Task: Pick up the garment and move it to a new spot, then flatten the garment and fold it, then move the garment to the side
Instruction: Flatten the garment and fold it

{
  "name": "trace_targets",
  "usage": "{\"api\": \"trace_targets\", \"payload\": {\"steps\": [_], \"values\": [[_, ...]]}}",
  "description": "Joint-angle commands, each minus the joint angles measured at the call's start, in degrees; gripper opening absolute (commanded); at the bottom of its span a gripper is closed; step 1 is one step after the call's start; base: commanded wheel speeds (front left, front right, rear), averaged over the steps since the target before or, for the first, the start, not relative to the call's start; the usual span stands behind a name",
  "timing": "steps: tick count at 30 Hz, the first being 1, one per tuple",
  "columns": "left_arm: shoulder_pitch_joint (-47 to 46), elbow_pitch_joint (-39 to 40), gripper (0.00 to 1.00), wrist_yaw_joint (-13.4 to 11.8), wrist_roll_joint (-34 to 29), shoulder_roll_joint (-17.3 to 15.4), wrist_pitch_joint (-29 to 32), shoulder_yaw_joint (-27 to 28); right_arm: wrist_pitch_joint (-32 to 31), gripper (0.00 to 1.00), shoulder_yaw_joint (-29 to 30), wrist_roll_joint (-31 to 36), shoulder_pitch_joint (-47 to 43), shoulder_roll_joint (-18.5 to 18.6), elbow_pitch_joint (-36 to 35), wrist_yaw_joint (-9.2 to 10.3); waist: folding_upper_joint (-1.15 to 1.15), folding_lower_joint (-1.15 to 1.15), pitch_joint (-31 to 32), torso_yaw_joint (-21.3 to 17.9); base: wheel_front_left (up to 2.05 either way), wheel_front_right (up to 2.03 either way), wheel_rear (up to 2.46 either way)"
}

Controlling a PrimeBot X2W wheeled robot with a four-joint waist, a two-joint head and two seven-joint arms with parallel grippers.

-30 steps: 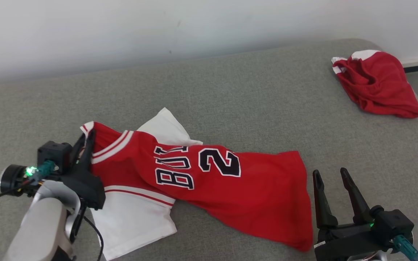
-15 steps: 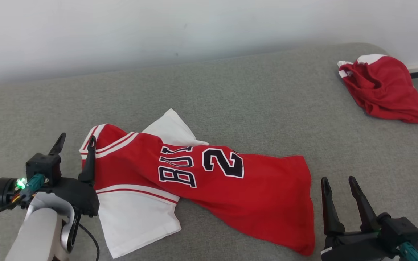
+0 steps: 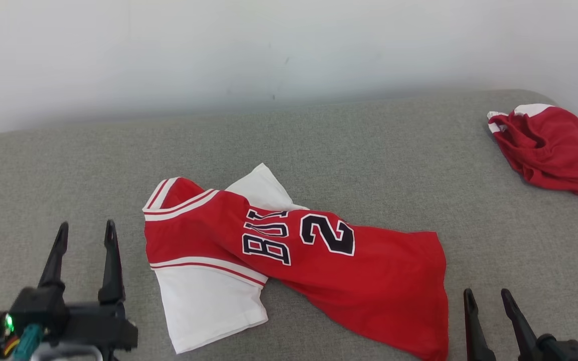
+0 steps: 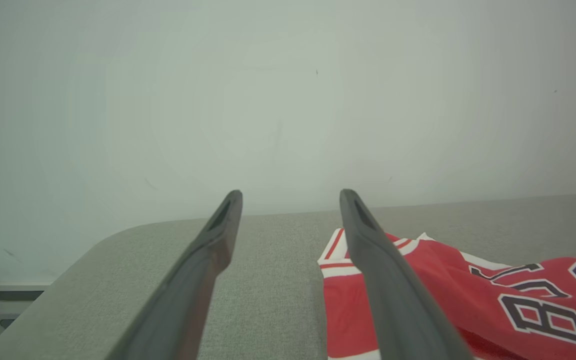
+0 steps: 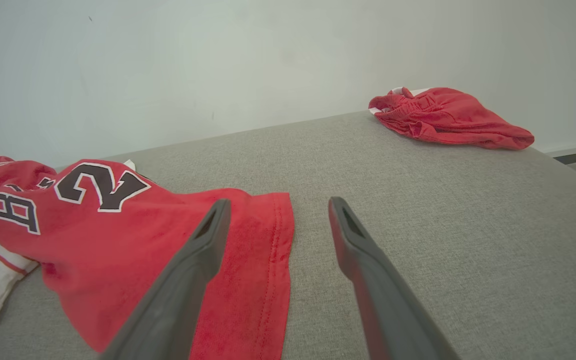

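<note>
1 red jersey lay between the left gripper and right gripper, both spread and empty; 1 crumpled red garment sat well apart.

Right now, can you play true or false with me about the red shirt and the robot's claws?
The left claw is gripping the jersey. False: it is open, beside the jersey, not touching it.
The jersey shows a big number 2. True.
The other red garment lies on top of the jersey. False: it lies apart, at the far right of the grey cushion.
The right claw is open. True.
</note>
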State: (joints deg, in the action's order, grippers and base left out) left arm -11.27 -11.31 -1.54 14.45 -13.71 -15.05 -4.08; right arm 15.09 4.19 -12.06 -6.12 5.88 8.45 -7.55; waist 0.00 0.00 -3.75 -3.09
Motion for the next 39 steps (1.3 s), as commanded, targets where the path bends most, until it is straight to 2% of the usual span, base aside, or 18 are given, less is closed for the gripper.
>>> {"api": "trace_targets", "payload": {"steps": [1, 5, 12, 17, 27, 39], "values": [[2.9, 2.0, 1.0, -0.5, -0.4, 0.8, -0.1, 0.8, 0.0, 1.0, 0.1, -0.4, -1.3, 0.1, 0.2, 0.16, 0.0, 0.0, 0.4, 0.2, 0.0, 0.0, 0.0], [8.5, 5.6, 1.0, -1.4, -1.2, 2.8, -0.1, 1.9, 0.0, 1.0, -1.2, -0.6, -3.7, 0.3, 1.1, 0.16, 0.0, 0.0, 1.1, 0.6, 0.0, 0.0, 0.0], [13.8, 4.6, 1.0, -0.3, -1.5, 5.3, -0.2, 0.8, -0.3, 1.0, -3.4, -1.4, -6.4, -0.1, 3.7, 0.17, 0.0, 0.0, 1.2, 1.1, 0.0, 0.0, 0.0], [15.0, -0.3, 1.0, 1.6, -0.6, 7.1, -0.2, -1.5, -0.8, 1.0, -4.7, -2.2, -5.6, -0.1, 7.7, 0.16, 0.0, 0.0, 0.6, 1.2, 0.0, 0.0, 0.0], [10.8, -12.9, 1.0, 5.4, 0.3, 8.8, -0.2, -4.7, -0.4, 1.0, -6.9, -2.7, -0.9, -0.3, 15.4, 0.16, 0.0, 0.0, -0.8, 1.0, 0.0, 0.0, 0.0], [6.6, -22.2, 1.0, 7.0, 1.0, 10.1, -0.1, -4.6, 0.0, 1.0, -8.5, -3.8, 2.5, 0.1, 20.9, 0.16, 0.0, 0.0, -1.3, 0.4, 0.0, 0.0, 0.0]]}}
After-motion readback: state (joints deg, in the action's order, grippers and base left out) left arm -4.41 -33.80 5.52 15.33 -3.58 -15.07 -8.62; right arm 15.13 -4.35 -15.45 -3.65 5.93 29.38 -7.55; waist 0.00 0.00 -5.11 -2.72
